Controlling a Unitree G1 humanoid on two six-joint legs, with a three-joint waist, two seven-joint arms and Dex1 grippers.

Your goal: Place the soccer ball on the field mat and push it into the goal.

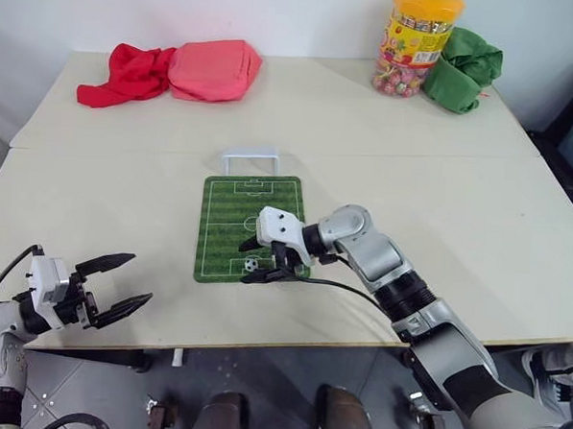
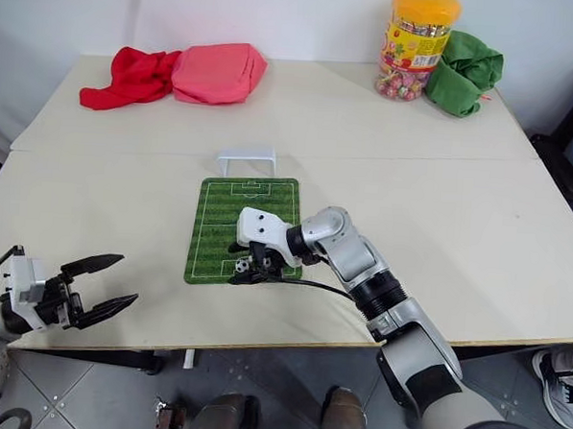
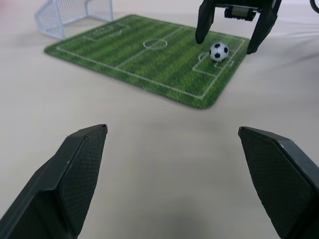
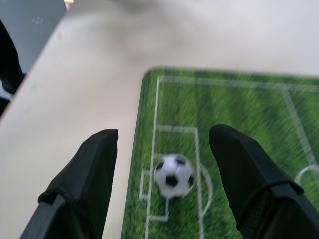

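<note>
Since the ball lies loose on the mat, notes follow.
Risk: a glancing or hard nudge could send the soccer ball (image 1: 252, 265) off the field mat (image 1: 231, 216) sideways, missing the goal (image 1: 250, 159); it sits near the mat's near edge, goal at the far end.
Ball position: resting on the mat's near penalty box, free.
Right gripper (image 1: 255, 261): fingers part open, holding nothing; ball lies between and just under the fingertips (image 4: 99, 149), apart from both.
Left gripper (image 1: 119, 285): fingers open, empty, hovering over the table's near left corner, well apart from the mat.
Table (image 1: 479, 215): cloth bundles and candy jar at the far edge.
</note>
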